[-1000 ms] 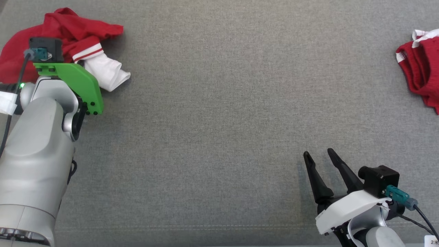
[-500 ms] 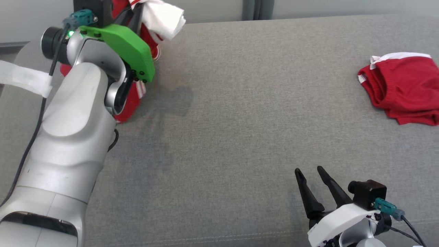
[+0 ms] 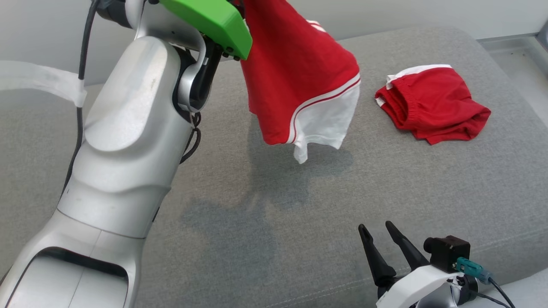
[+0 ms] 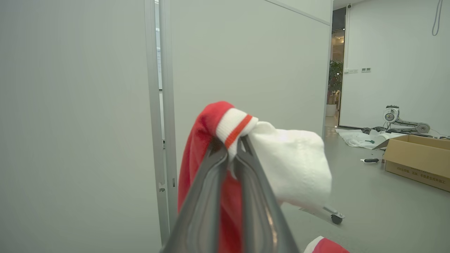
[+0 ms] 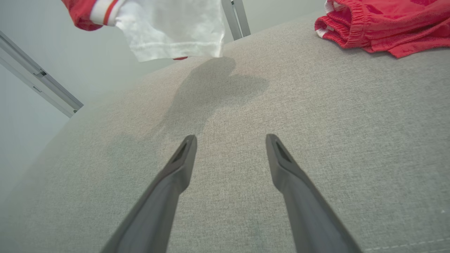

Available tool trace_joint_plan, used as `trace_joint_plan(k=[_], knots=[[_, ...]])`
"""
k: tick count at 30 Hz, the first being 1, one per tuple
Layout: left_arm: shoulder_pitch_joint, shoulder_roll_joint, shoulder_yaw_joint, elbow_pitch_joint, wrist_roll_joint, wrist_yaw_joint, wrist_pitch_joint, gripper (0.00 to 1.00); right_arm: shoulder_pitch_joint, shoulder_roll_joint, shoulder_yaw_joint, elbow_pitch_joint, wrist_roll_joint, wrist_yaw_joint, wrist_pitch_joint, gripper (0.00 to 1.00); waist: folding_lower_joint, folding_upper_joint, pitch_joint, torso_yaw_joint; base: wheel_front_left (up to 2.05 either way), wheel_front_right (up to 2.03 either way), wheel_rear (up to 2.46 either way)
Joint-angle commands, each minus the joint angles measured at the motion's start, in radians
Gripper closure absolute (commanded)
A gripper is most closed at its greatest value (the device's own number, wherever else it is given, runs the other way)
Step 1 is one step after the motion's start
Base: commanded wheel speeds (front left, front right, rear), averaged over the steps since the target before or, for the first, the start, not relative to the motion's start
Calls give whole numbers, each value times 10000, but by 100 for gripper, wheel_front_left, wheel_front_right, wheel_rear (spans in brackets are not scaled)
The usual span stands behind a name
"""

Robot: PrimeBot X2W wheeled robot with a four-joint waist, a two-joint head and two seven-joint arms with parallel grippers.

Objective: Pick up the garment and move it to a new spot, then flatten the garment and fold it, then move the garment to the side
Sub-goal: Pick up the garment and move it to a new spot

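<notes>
A red garment (image 3: pixel 295 72) with a white striped end hangs in the air above the grey cushion (image 3: pixel 299 205), held from the top by my raised left arm. In the left wrist view my left gripper (image 4: pixel 232 146) is shut on the garment (image 4: pixel 281 161) at its red-striped white band. The garment's lower white edge (image 5: pixel 175 28) hangs at the top of the right wrist view. My right gripper (image 3: pixel 376 233) stands open low over the cushion's front right, nothing between its fingers (image 5: pixel 182 161).
A second red garment (image 3: pixel 432 107) with white trim lies folded at the cushion's far right. The cushion's right edge drops to the floor (image 3: pixel 522 72). A wall stands behind. The left wrist view shows a cardboard box (image 4: pixel 418 158) on the room floor.
My left arm has lifted the garment off the cushion's far left and swung it right toward the middle. The camera has shifted too. The right gripper stays open but has moved a little.
</notes>
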Motion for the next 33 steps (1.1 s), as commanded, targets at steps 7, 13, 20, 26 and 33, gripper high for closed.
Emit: trace_joint_plan(k=[7,13,20,26,33], knots=[[274,-109,-250,48,-862,853,298,100,-128,-21,139,45,220,-1,-210,0,1,-1,85,-747,0,0,0],[678,178,-439,1289,-589,1168,103,100,-396,-19,248,147,351,-1,-447,0,1,-1,688,-960,0,0,0],[741,429,-493,2664,-452,1073,-491,100,-692,-21,274,359,492,-1,-743,0,1,-1,1240,-916,0,0,0],[706,491,-310,3299,-648,922,-1000,100,-747,-18,139,529,386,-1,-837,0,1,-1,1251,-413,0,0,0],[896,636,-77,3619,-835,865,-1363,100,-709,-24,79,571,302,-1,-757,0,1,-1,903,183,0,0,0]])
